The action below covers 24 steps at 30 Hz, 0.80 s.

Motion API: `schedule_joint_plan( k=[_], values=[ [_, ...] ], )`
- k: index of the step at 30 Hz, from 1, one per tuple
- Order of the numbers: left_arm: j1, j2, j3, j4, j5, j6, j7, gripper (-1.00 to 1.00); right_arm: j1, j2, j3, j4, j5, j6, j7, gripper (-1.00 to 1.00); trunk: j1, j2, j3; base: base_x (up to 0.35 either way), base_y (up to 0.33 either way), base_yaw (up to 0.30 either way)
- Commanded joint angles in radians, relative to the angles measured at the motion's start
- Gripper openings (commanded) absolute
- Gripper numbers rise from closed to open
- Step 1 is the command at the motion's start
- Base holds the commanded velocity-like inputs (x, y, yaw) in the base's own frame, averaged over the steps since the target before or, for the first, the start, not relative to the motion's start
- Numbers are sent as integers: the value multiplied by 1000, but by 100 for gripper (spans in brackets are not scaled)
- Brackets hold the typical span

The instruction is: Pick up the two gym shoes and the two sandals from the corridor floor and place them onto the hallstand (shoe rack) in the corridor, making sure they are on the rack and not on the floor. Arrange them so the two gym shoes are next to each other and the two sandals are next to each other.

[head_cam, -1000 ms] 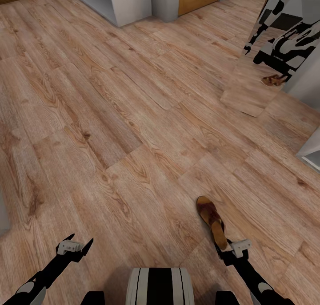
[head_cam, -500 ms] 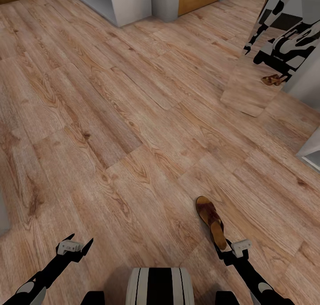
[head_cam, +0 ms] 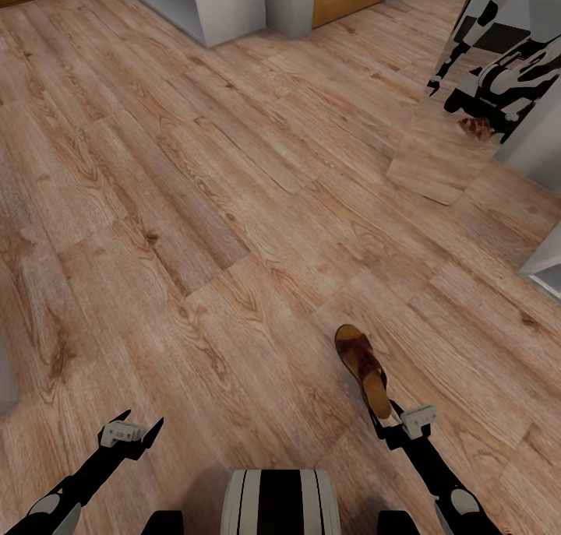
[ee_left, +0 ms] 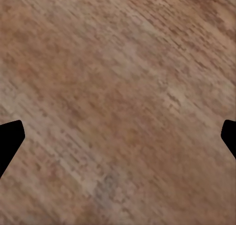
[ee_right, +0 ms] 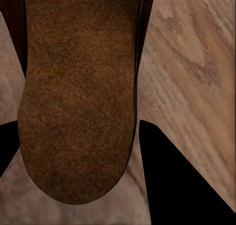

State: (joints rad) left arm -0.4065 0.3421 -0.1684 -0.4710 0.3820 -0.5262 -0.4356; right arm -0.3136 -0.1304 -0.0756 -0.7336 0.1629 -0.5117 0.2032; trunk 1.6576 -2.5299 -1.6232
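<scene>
Light's even and warm across my head cam, bright enough, no obvious source and no glare on the floor (head_cam: 195, 208). Shadows barely there: just a soft dark smudge under the sandal (head_cam: 362, 367) and a faint patch by my base at the bottom edge. Head pic is sharp in the middle w/ crisp wood grain, but planks splay out toward the corners, so some wide-angle stretch. The mirror (head_cam: 467, 91) top right gives a clean reflection, no flare. Left wrist cam is soft and mushy, grain smeared, finger tips (ee_left: 10, 141) are flat black w/o detail. Right wrist cam is sharper: footbed texture grainy, floor grain beside it clear, fingers pure black silhouettes.
</scene>
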Motion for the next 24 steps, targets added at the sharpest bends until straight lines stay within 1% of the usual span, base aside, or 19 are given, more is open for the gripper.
schedule_joint_plan(
  k=[1,2,5,6,9,15,24],
  values=[
    [0,0,0,0,0,0,0,100,25,3,0,-54,-4,31,1,-100,0,0,0,0,0,0],
    [0,0,0,0,0,0,0,100,25,3,0,-54,-4,31,1,-100,0,0,0,0,0,0],
    [0,0,0,0,0,0,0,100,83,9,0,-178,-4,97,2,-100,0,0,0,0,0,0],
    [0,0,0,0,0,0,0,100,83,9,0,-178,-4,97,2,-100,0,0,0,0,0,0],
    [0,0,0,0,0,0,0,100,115,12,0,-245,-5,131,2,-100,0,0,0,0,0,0],
    [0,0,0,0,0,0,0,100,134,14,0,-287,-5,153,2,-100,0,0,0,0,0,0],
    [0,0,0,0,0,0,0,100,150,15,0,-326,-5,171,1,-100,0,0,0,0,0,0]
  ],
)
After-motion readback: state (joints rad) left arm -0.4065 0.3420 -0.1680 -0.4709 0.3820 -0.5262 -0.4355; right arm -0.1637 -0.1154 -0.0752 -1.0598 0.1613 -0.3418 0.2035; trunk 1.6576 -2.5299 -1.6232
